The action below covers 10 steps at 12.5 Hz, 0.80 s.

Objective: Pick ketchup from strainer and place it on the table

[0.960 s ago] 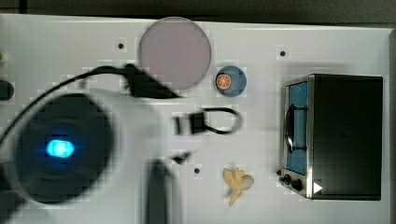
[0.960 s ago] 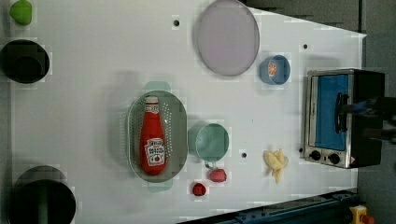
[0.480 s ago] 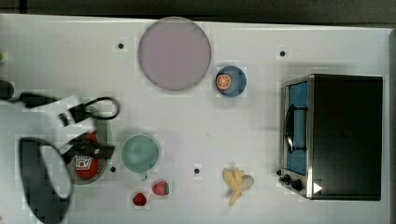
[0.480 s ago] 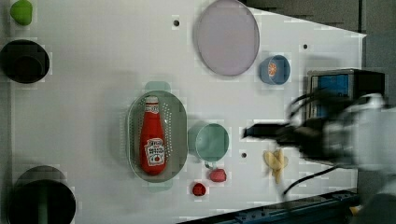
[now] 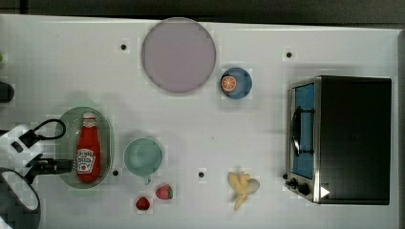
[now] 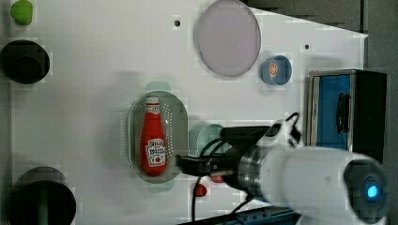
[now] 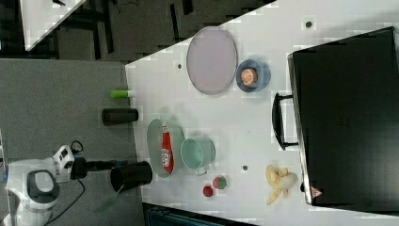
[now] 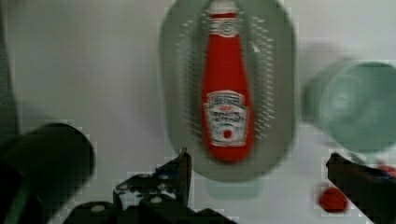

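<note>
In the top view, going left to right, the gripper [image 5: 64, 165] reaches in from nine o'clock with its jaws spread wide and nothing between them, its tip at the left edge of the strainer [image 5: 106, 125]. The ketchup [image 5: 89, 148] lies flat along the basket's perforated floor, cap toward twelve o'clock, base toward six. Just to the strainer's three o'clock stands the green cup [image 5: 143, 156], and at five o'clock from the cup sit two strawberries [image 5: 164, 192]. Farther right come the round plate [image 5: 178, 55], the blue bowl [image 5: 236, 83], the banana [image 5: 242, 186] and the toaster oven [image 5: 351, 138], all on the white worktop [image 5: 57, 62].

In the wrist view the bottle lies ahead of the open jaws, its length running away from them.

The risks, as I judge them: the strainer's raised wall sits close along both flanks of the bottle, so a finger may land on the rim and tip or drag the light basket. A grip on the tapering neck could let the smooth bottle slide out. A careless swing toward three o'clock might knock the cup.
</note>
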Motion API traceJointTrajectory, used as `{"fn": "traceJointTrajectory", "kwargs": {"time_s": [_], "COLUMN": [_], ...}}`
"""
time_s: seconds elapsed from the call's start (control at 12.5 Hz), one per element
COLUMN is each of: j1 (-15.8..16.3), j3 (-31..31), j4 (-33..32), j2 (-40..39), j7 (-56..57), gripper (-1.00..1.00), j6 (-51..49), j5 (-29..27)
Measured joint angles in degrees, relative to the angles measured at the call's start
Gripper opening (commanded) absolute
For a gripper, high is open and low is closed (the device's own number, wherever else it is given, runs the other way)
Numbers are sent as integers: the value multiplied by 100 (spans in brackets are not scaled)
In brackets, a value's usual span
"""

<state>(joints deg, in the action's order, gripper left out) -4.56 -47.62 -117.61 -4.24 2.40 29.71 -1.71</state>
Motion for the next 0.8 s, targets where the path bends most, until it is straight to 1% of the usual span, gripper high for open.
{"fn": "traceJointTrajectory", "kwargs": {"time_s": [0.08,0.16,0.32,0.48,0.72,0.8], "j1": [13,58,77,66,37,12], "j3": [-70,-78,-92,-36,101,123], "j4": [-123,-280,-571,-828,-1063,-1063], "j2": [-72,-152,-468,-936,-1733,-2007], "j7": [-158,-330,-628,-953,-1443,-1517], "gripper": [100,100,100,100,100,100], "j6": [325,688,1424,1936,2409,2549], "j5": [21,181,777,1322,1735,1762]}}
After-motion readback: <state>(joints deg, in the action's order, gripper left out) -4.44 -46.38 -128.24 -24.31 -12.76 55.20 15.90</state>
